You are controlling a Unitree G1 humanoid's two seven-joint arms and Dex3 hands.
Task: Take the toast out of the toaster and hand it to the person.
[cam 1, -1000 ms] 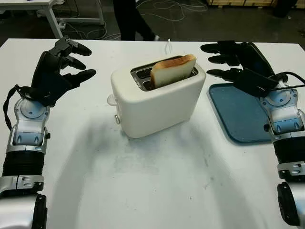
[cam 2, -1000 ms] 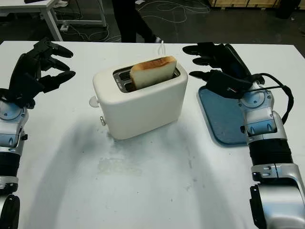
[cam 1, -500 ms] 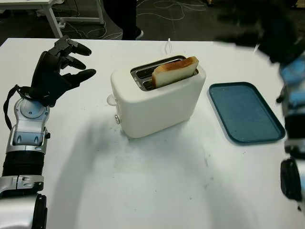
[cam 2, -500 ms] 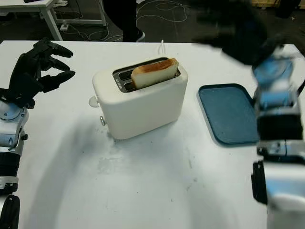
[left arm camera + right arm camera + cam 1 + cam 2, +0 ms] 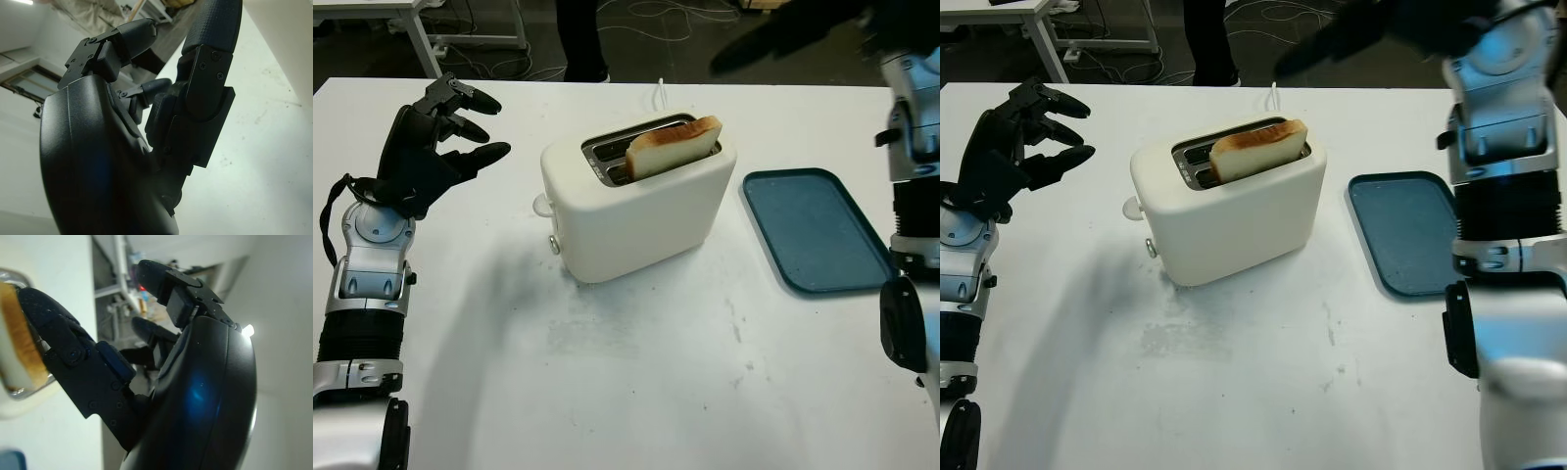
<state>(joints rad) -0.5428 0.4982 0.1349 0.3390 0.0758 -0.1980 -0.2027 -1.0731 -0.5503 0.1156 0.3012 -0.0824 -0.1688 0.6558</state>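
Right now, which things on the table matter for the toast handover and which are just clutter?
Job:
toast, standing up out of the front slot
toaster, white, mid-table
right hand, open, raised above and behind the toaster
left hand, open, parked at the table's left

Lying about:
blue tray, right of the toaster
cables on the floor beyond the table

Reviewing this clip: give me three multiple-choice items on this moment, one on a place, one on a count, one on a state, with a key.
1. Where does the tray lie?
A. Right of the toaster
B. Left of the toaster
C. On the toaster

2. How many slices of toast show?
A. One
B. Two
C. Three

3. What does the left hand hold?
A. Toast
B. Nothing
C. The tray

Key: 1 A, the tray lies on the table right of the toaster. 2 A, one slice of toast stands in a slot. 3 B, the left hand is open above the table's left side.
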